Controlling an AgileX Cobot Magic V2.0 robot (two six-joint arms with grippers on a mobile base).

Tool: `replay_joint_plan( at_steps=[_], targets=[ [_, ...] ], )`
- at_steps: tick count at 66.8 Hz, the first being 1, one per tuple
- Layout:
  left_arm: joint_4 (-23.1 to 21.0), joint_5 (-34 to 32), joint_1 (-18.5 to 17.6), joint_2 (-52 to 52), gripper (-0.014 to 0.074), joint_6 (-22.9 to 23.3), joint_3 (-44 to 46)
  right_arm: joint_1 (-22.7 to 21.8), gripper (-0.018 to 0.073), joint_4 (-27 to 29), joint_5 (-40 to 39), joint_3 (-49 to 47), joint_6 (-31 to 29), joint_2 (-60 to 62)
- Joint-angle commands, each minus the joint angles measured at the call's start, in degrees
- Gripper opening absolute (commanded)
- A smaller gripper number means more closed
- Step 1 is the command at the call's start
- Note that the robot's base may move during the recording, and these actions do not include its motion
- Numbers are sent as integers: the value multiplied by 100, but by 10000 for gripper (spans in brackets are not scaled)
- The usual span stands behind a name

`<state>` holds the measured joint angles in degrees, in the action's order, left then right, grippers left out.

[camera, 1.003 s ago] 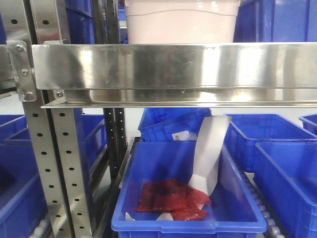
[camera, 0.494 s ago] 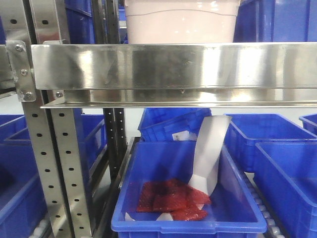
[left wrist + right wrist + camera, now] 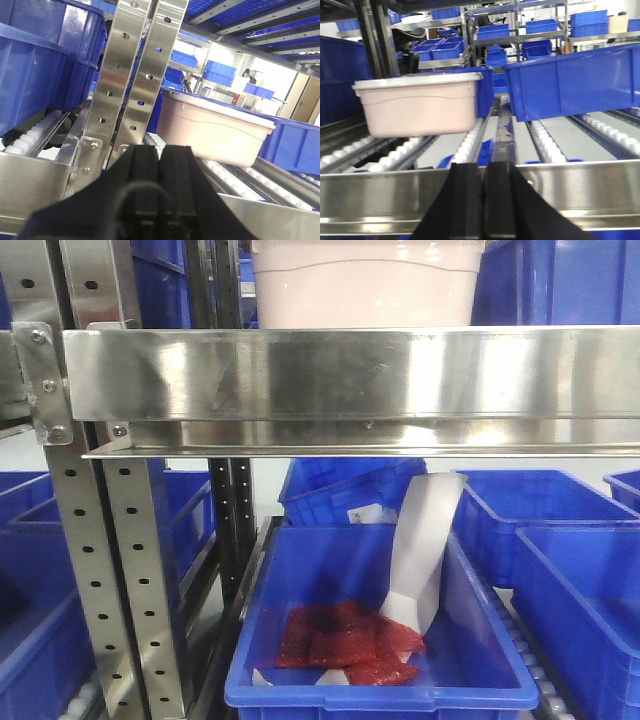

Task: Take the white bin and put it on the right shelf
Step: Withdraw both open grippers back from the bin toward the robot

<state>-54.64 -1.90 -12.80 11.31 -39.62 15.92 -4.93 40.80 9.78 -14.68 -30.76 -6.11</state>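
Note:
The white bin (image 3: 365, 285) sits on the roller track of the right shelf (image 3: 350, 375), behind its shiny steel front rail. In the left wrist view the white bin (image 3: 215, 132) lies ahead and to the right of my left gripper (image 3: 160, 152), which is shut with nothing in it, just in front of the rail. My right gripper (image 3: 483, 170) is also shut and empty, held before the rail (image 3: 380, 195). From there the white bin (image 3: 420, 102) rests up and to the left on the rollers. Neither gripper touches the bin.
Perforated steel uprights (image 3: 135, 75) stand just left of the bin. A blue crate (image 3: 575, 85) sits on the same level to the bin's right, another (image 3: 40, 65) beyond the uprights. Below the shelf, a blue crate (image 3: 375, 680) holds red packets and a white sheet.
The front view has shifted very slightly; the bin and crates stay where they were.

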Motion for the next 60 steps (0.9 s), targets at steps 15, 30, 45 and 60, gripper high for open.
replay_joint_plan(
  at_steps=[15,30,45,60],
  targets=[
    [-48,-218,-43,57,-118,20,152,300,68,-2056,-469,726,1677,790],
    [-48,-99,-43,57,-118,20,152,319,68,-3457,-918,1290,2942,774],
    [-48,-16,-43,57,-118,20,152,324,68,-3699,-1515,1628,2935,774],
    [-48,-2,-43,57,-118,20,152,324,68,-3699,-1515,1628,2935,774]
  ],
)
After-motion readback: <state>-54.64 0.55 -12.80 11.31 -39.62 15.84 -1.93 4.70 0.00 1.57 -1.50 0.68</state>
